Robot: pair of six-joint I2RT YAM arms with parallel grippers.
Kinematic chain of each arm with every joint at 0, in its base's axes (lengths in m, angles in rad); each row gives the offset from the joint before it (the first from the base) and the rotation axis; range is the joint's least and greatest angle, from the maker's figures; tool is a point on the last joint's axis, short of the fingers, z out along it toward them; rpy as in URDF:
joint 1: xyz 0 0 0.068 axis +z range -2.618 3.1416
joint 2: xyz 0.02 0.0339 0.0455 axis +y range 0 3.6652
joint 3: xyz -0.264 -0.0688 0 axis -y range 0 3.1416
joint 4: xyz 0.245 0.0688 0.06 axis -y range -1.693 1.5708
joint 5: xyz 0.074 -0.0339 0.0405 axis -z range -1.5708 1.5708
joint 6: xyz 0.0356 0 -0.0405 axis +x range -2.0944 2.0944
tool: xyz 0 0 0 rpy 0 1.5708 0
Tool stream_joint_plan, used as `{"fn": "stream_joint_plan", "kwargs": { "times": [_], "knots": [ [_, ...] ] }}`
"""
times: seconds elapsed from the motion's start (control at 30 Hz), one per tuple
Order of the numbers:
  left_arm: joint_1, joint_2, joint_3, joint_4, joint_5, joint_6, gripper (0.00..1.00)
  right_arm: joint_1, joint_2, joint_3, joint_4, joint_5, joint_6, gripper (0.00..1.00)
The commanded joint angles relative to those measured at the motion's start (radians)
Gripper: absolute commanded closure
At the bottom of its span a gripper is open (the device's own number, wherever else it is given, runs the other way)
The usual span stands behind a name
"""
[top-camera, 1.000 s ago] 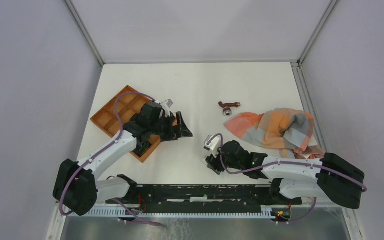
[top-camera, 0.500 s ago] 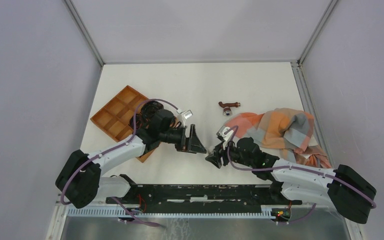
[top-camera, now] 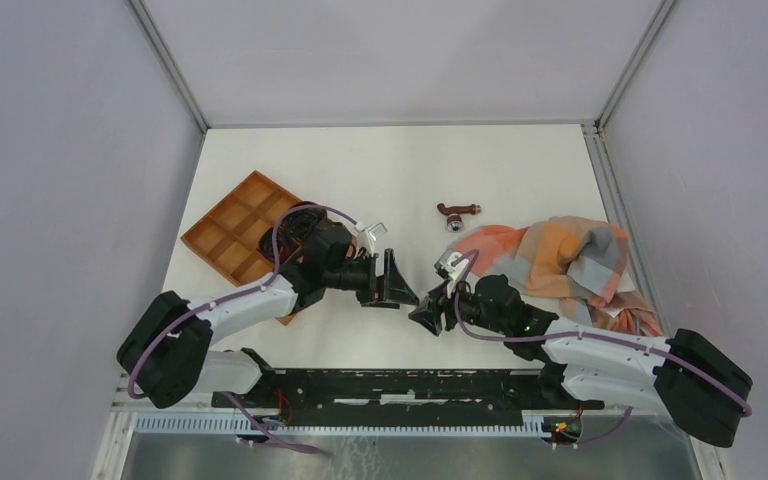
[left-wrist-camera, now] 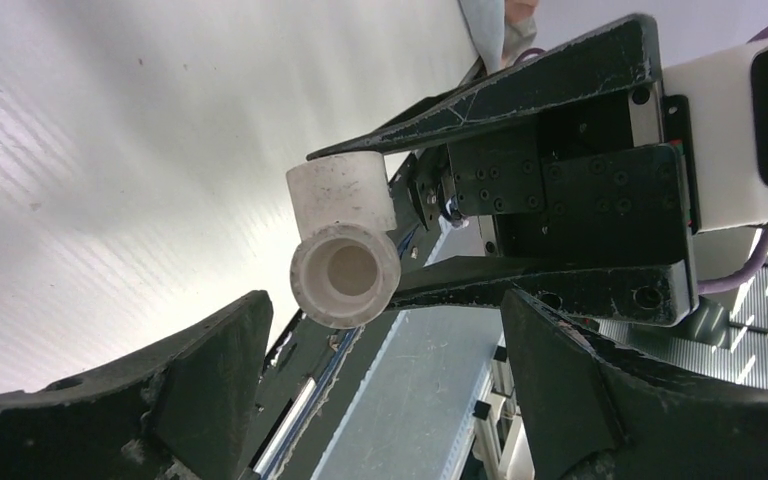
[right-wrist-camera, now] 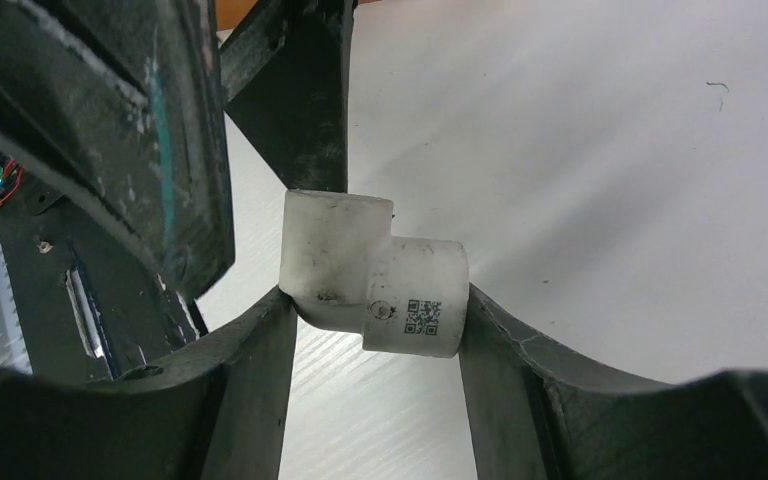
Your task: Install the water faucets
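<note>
Right wrist view shows my right gripper (right-wrist-camera: 375, 310) clamped on a white plastic elbow fitting (right-wrist-camera: 360, 270) that bears a small printed code. My left gripper (left-wrist-camera: 385, 325) is spread wide, facing the fitting's open end. From above, the reddish-brown bent faucet (top-camera: 457, 212) lies on the white table (top-camera: 380, 170), just beside the orange-and-grey checked cloth (top-camera: 560, 255).

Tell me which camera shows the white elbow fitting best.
Right wrist: the white elbow fitting fills mid-frame side-on, clamped in the right gripper, code label visible. Left wrist shows its open round end; top external barely shows it.
</note>
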Motion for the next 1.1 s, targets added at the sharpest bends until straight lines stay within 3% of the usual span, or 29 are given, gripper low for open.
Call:
{"fn": "stream_joint_plan", "kwargs": {
  "times": [0.0, 0.2, 0.37, 0.77, 0.93, 1.07],
  "knots": [
    [-0.032, -0.009, -0.048, 0.137, -0.061, -0.108, 0.11, -0.004, 0.014, 0.024, 0.081, -0.03, 0.014, 0.6],
    [-0.032, -0.011, -0.105, 0.231, -0.113, -0.185, 0.28, -0.003, 0.023, 0.027, 0.092, -0.044, 0.018, 0.61],
    [-0.032, -0.001, -0.125, 0.275, -0.139, -0.219, 0.36, -0.004, 0.012, 0.021, 0.092, -0.046, 0.019, 0.61],
    [-0.034, 0.048, -0.12, 0.341, -0.103, -0.242, 0.44, -0.003, 0.011, 0.009, 0.098, -0.033, 0.029, 0.61],
    [-0.035, 0.064, -0.12, 0.339, -0.082, -0.234, 0.31, -0.004, 0.003, -0.004, 0.11, -0.012, 0.046, 0.61],
    [-0.035, 0.07, -0.114, 0.339, -0.084, -0.236, 0.43, -0.004, -0.005, -0.011, 0.114, 0.0, 0.051, 0.61]
  ]
}}
